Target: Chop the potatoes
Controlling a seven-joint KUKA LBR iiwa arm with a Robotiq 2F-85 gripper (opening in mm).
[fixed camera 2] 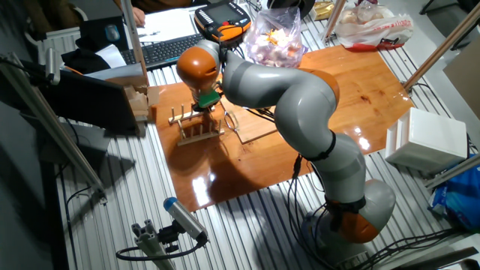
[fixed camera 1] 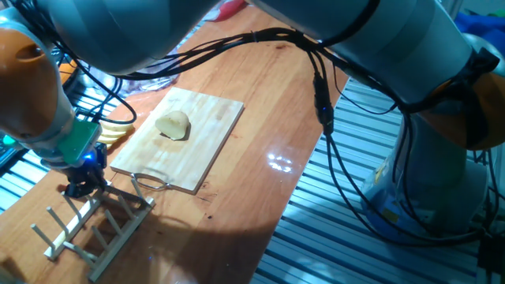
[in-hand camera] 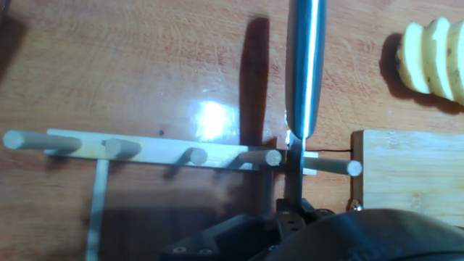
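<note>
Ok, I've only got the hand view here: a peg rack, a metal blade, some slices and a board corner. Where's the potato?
Observer: A single rounded potato lies on the cutting board, on the half away from the board's wire handle.
Operator: And where's the claw relative to it?
Observer: The claw hangs over one end of the wooden rack, just off the handle end of the board and well apart from the potato.
Operator: Anything else on the table I'm missing?
Observer: In the other fixed view, a clear bag of reddish pieces sits at the table's far edge.
</note>
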